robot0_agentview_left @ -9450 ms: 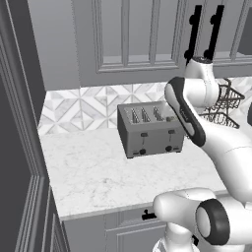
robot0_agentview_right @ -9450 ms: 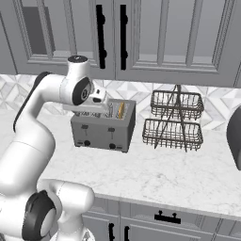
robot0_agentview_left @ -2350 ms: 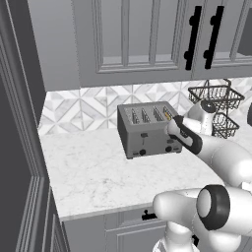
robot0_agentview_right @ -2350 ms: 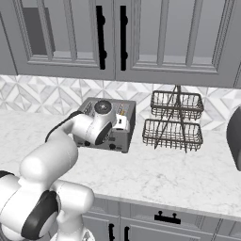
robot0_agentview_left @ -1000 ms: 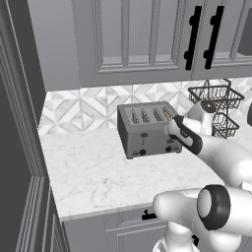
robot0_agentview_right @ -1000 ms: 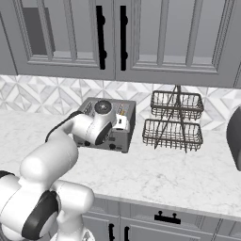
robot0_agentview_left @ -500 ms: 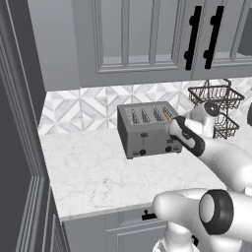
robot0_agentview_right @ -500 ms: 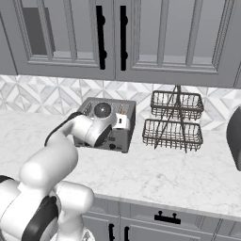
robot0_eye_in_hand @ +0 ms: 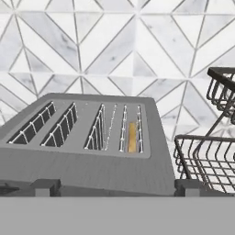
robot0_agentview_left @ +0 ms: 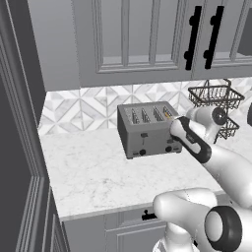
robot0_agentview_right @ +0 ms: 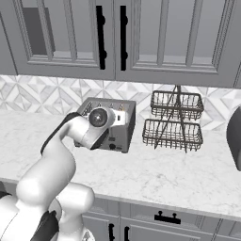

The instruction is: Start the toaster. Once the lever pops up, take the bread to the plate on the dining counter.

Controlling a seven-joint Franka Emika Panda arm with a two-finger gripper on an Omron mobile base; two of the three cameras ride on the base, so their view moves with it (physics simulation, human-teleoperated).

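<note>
While jaws stand wide at toaster (robot0_eye_in_hand: pixel 87 147) front (by levers), bread (robot0_eye_in_hand: pixel 132 137) sits in right slot.

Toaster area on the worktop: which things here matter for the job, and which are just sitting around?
For the job:
- boxy grey metal four-slot toaster
- tan-brown bread slice, sunk in the slot nearest the basket
- gripper, open, at the toaster's front

Just there:
- two-tier dark wire basket
- grey wall cabinets with black handles
- patterned tile backsplash
</note>
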